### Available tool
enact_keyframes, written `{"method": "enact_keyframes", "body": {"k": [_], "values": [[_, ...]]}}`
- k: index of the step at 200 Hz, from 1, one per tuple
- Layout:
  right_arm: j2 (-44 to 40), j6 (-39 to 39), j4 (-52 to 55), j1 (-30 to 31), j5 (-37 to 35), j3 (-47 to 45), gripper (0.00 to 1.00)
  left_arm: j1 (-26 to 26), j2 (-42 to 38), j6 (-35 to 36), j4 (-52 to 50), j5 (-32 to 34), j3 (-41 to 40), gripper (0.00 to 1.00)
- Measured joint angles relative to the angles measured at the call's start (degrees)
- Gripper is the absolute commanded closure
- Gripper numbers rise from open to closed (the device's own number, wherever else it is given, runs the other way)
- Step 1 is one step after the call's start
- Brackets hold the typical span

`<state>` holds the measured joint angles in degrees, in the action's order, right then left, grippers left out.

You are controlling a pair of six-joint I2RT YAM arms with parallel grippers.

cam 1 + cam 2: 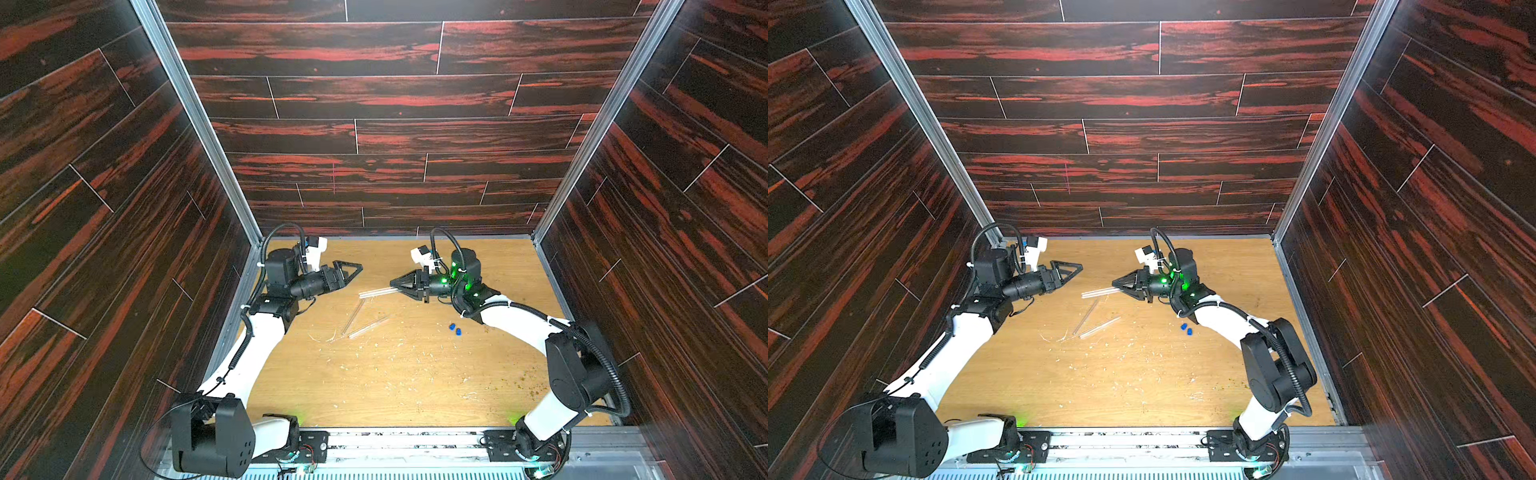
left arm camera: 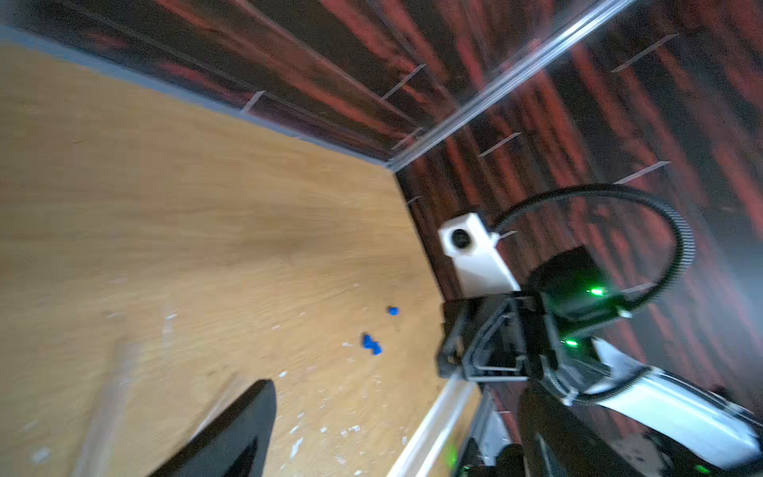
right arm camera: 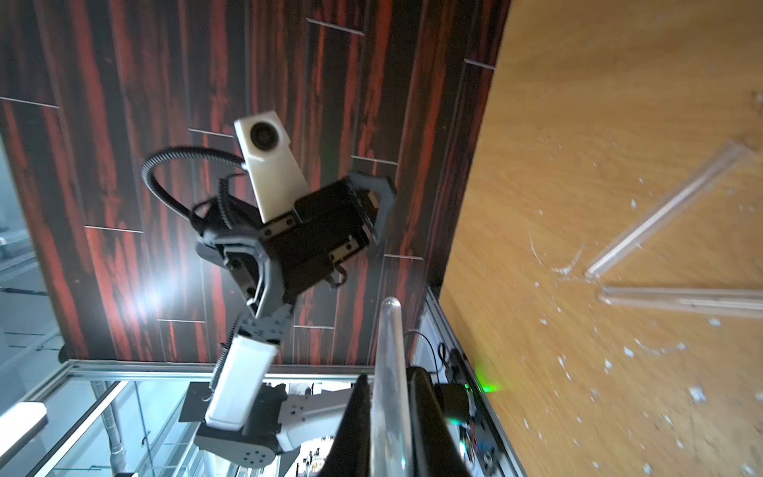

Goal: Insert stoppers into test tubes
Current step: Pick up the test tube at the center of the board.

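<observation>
While seen from above — right gripper [image 1: 392, 284]: clenched on one test tube [image 1: 374, 292], held level, probably for plugging.
Left gripper [image 1: 355, 275]: released, empty, facing it.
Left wrist — stoppers [image 2: 370, 345]: loose on table [image 2: 165, 206].
Right wrist — other tubes [image 3: 660, 214]: lying flat.

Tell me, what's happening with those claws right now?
Right gripper shut on a test tube. Left gripper open, empty. Stoppers loose on table, none inserted. Nothing blocking.
</observation>
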<state>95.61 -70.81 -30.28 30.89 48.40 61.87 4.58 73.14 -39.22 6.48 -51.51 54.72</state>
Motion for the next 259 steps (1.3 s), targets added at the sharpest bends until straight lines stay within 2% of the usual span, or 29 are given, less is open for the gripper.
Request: {"method": "enact_keyframes", "body": {"k": [36, 76, 114, 184, 210, 259], "values": [[0.00, -1.01, -2.82, 0.20, -0.90, 0.13, 0.97, 0.70, -0.15, -3.06, 5.31, -3.32, -2.78, 0.06], [0.00, -1.20, -3.74, 1.53, -1.01, 1.97, 0.97, 2.32, -0.15, -3.37, 6.67, -5.66, -3.21, 0.12], [0.09, -1.97, -5.29, 2.82, -0.81, 3.63, 0.97, 3.50, -0.15, -3.63, 6.95, -6.16, -3.30, 0.26], [2.62, -4.46, -9.03, 3.56, -0.70, 4.94, 0.97, 5.73, -0.15, -4.52, 7.21, -6.67, -3.30, 0.42], [3.56, -4.44, -9.14, 4.13, -0.63, 5.22, 0.97, 5.99, -0.15, -4.98, 7.87, -6.64, -3.30, 0.53], [4.04, -4.50, -9.18, 4.31, -0.46, 5.64, 0.97, 6.21, -0.15, -5.29, 8.20, -6.60, -3.30, 0.60]]}}
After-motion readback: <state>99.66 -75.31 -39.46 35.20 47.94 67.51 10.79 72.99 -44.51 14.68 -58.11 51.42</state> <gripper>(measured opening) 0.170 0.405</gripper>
